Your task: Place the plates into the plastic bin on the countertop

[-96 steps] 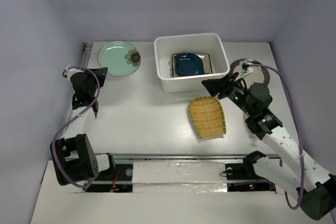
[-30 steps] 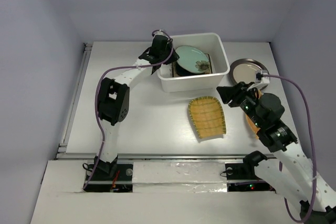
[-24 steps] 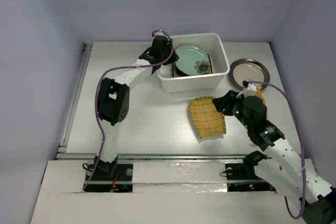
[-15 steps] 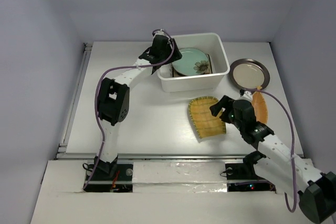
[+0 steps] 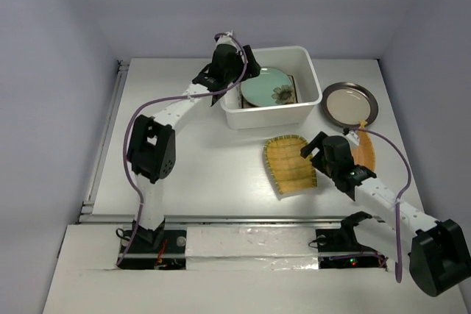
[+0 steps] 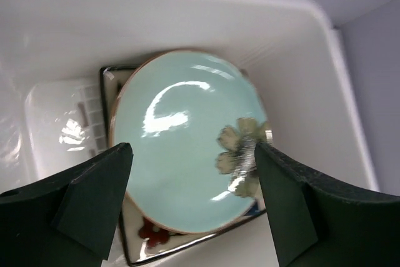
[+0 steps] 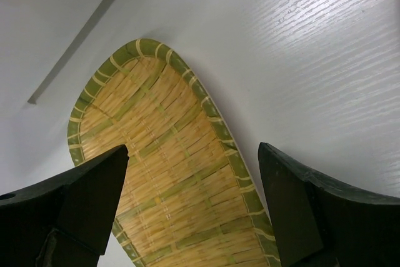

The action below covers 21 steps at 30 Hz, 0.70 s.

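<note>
The mint-green round plate (image 5: 268, 87) (image 6: 187, 136) lies in the white plastic bin (image 5: 268, 115) (image 6: 300, 48), on top of a cream square floral plate (image 6: 140, 242). My left gripper (image 5: 246, 71) (image 6: 194, 151) hangs open above it at the bin's left wall, touching nothing. On the countertop (image 5: 199, 159), the yellow ribbed plate (image 5: 289, 165) (image 7: 169, 173) sits in front of the bin. My right gripper (image 5: 313, 148) (image 7: 194, 154) is open over its right edge, jaws apart and empty. An orange leaf-shaped plate (image 5: 366, 154) shows beside the right arm. A dark-rimmed round plate (image 5: 349, 104) lies right of the bin.
A metal rail (image 5: 109, 130) runs along the countertop's left edge and another (image 5: 243, 218) along the front. The left arm stretches diagonally from its base to the bin. Lilac walls enclose the back and both sides.
The left gripper opened and let the mint-green plate settle flat in the bin. The right gripper swung from near the round plate to the yellow ribbed plate and opened.
</note>
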Motion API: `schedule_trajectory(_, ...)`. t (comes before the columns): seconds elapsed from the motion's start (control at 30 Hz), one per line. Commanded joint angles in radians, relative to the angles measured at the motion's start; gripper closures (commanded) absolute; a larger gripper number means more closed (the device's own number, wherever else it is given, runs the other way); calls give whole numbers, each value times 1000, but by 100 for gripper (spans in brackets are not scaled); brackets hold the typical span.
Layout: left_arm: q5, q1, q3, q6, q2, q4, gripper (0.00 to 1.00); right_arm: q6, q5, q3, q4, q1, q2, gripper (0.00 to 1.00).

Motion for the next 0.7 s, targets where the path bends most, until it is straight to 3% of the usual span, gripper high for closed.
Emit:
schedule_trajectory(0.0, -15, -47, -35, 43, -188, 153, 23, 46, 61, 44, 9, -8, -2, 10)
schedule_trajectory(0.17, -16, -86, -184, 60, -369, 300, 24, 8, -23, 82, 27, -19, 97, 9)
schedule_trajectory(0.33, -58, -86, -527, 31, -621, 499, 24, -6, -129, 79, 76, -19, 136, 8)
schedule_trajectory(0.53, -76, -109, -805, -5, -856, 563, 25, 12, -183, 68, 130, -19, 200, 7)
schedule_trajectory(0.63, -75, -119, -894, -9, -937, 563, 26, 21, -276, 23, 243, -19, 232, 22)
schedule_trajectory(0.67, -75, -129, -909, -9, -973, 553, 27, 35, -287, 10, 269, -19, 240, 33)
